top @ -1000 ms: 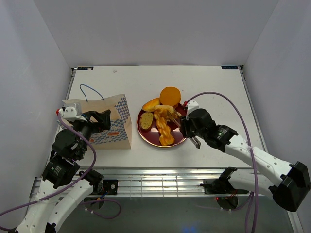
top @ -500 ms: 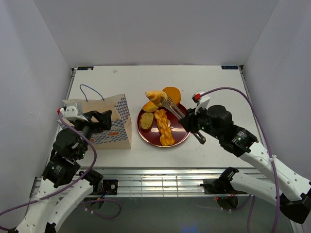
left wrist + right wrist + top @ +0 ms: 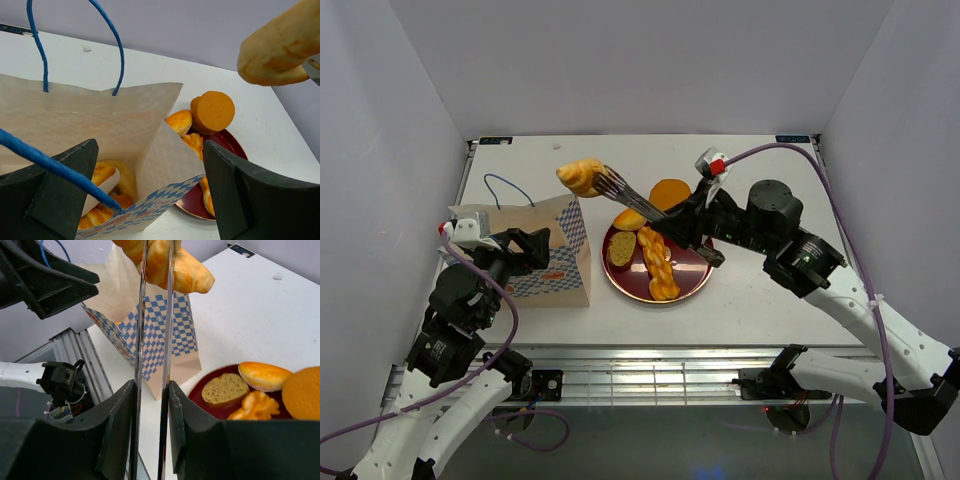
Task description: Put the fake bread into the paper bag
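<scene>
**A:** Where was the bread when you looked?

**B:** One long loaf (image 3: 580, 176) was up in the air, in metal tongs held by the right gripper (image 3: 605, 180). The gripper's black fingers squeezed the tongs, and they pinched the loaf between them.

**A:** Which way did it lie?

**B:** Its long axis ran left to right, nearly level. One end pointed left, to the side of the paper bag (image 3: 545, 262). Seen from above, the loaf showed just beyond the bag's far right corner, and it was higher than the bag's mouth.

**A:** And the bag?

**B:** It stood upright on the left part of the table, with the mouth open and some bread pieces (image 3: 107, 175) inside. The left gripper (image 3: 523, 246) was at its near side with the jaws wide apart. Whether they touched the paper, I could not tell.

**A:** The other bread?

**B:** It was on a dark red plate (image 3: 682, 282) just right of the bag. There was a braided stick (image 3: 658, 262) lying near to far, a slice (image 3: 621, 249) and an oval roll (image 3: 630, 219). A round bun (image 3: 671, 192) was at the plate's far edge.

**A:** The room?

**B:** There was a white table (image 3: 770, 190), with plain pale walls (image 3: 640, 60) on three sides.
</scene>
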Controlling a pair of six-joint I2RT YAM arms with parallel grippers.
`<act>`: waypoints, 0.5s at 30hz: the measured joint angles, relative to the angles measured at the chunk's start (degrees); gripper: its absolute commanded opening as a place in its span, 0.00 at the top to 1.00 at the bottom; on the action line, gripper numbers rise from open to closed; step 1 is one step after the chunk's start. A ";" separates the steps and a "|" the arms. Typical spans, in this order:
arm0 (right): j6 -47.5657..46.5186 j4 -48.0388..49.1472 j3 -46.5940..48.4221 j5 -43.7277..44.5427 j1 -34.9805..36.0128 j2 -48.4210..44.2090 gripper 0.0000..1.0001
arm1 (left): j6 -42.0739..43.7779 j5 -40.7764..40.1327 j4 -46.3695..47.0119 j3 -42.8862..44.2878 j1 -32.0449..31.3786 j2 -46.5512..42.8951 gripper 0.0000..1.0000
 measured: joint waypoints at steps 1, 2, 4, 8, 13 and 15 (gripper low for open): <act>0.15 0.85 0.22 -0.81 0.07 0.70 0.77 | -0.07 0.07 0.00 0.02 0.00 0.00 0.05; 0.39 2.03 0.31 -1.77 0.20 1.62 0.77 | -0.13 0.17 0.00 0.04 0.00 -0.02 0.05; 1.20 3.89 0.52 -3.56 0.44 3.58 0.77 | -0.20 0.44 -0.02 0.13 0.00 -0.17 0.05; 2.49 6.34 1.81 -5.40 2.10 8.35 0.76 | -0.17 0.85 0.02 0.37 0.00 -1.07 0.05; 2.95 8.41 5.46 -6.23 6.10 14.32 0.76 | -0.09 1.03 0.04 0.94 0.00 -1.33 0.05; 3.02 9.25 6.32 -6.45 7.08 15.72 0.76 | -0.02 1.05 0.04 1.01 0.00 -1.33 0.05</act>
